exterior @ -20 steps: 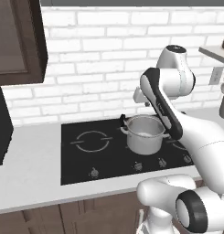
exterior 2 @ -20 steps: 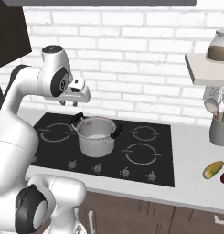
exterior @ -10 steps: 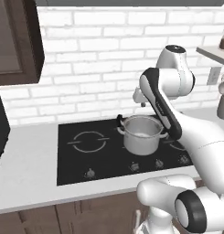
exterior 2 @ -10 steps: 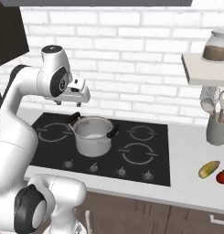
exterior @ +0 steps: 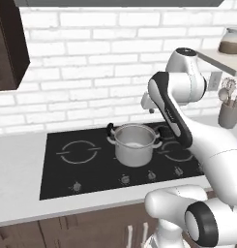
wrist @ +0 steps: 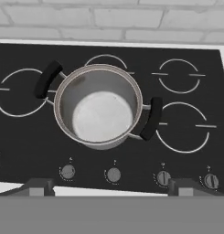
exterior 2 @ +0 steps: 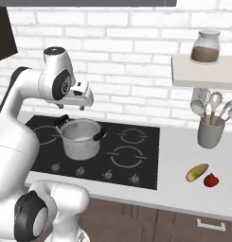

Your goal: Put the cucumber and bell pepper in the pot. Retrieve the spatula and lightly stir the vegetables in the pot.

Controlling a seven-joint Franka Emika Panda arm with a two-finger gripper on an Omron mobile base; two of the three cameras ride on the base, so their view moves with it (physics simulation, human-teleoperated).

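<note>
Between the earlier frames and now, both base views have slid sideways along the counter: the cooktop (exterior 2: 96,146) sits further left in the right base view, and more worktop (exterior 2: 193,189) shows at the right. This is camera motion with the base; the arm's pose over the hob looks unchanged.

Pot (wrist: 99,105): brushed steel, two black side handles, standing among the cooktop rings; its interior is bare in the hand view.

Gripper (wrist: 109,185): held above the pot, looking down into it. The two dark fingertips (wrist: 38,186) stand wide apart at the bottom of the hand view with nothing between them, so the jaws are spread and unloaded.

Cucumber (exterior 2: 197,172): lies on the grey worktop right of the cooktop, well apart from the pot.

Bell pepper (exterior 2: 210,180): just beside the cucumber, on its right.

Grey utensil holder (exterior 2: 209,133): behind the vegetables, carrying metal spoons and ladles. A jar (exterior 2: 205,47) stands on the wall shelf (exterior 2: 202,75) above it.
</note>
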